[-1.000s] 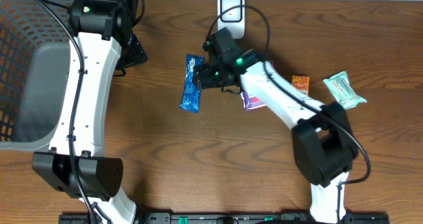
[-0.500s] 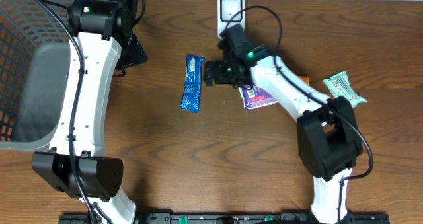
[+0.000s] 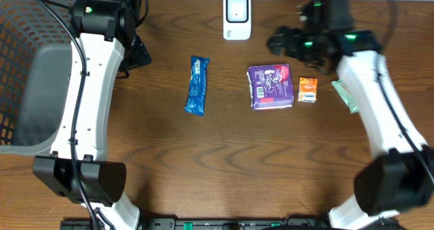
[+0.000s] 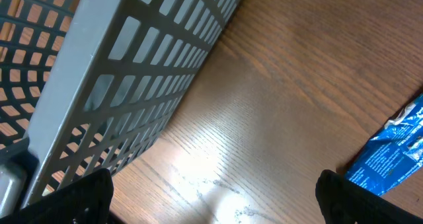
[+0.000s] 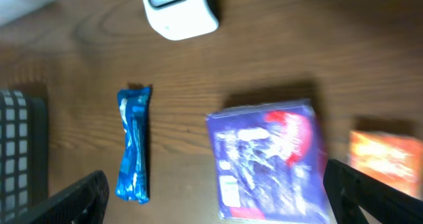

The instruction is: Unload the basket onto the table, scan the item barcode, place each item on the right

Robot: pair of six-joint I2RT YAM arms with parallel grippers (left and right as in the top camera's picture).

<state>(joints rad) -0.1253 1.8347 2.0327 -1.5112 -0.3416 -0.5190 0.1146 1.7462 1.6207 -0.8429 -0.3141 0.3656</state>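
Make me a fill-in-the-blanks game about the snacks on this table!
The long wrapper beside the purple packet is ____ in colour.
The small packet on the purple packet's other side is ____.
The grey basket lies to the ____ of the long wrapper.
Missing words: blue, orange, left.

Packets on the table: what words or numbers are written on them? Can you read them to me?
Blue wrapper: print too small to read.
Purple packet: red and white print, blurred, unreadable.
Orange packet: a white mark, too small to read.
Green packet: partly hidden, unreadable.
White scanner: no writing visible.
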